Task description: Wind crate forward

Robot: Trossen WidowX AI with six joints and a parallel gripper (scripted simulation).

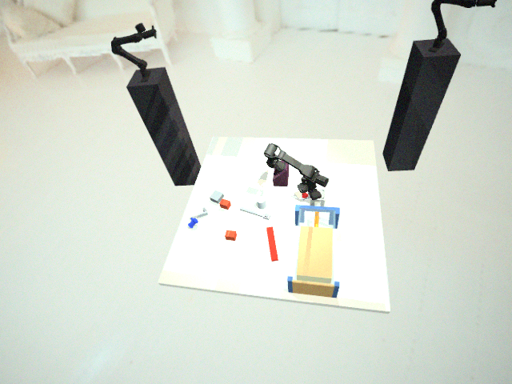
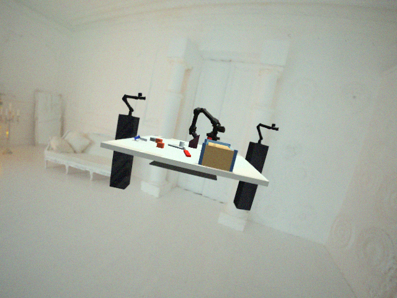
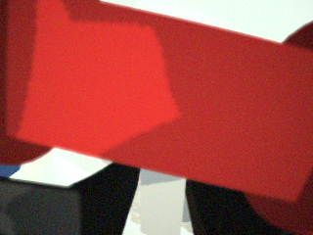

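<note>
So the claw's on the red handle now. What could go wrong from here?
The claw is shut on the red handle, which hides its lower end: the key might not be fully seated and could slip when turned.

The tan crate has a gap to the blue frame; stopping early could leave it short.

Uneven pull through the orange strap might tip the crate.
</note>
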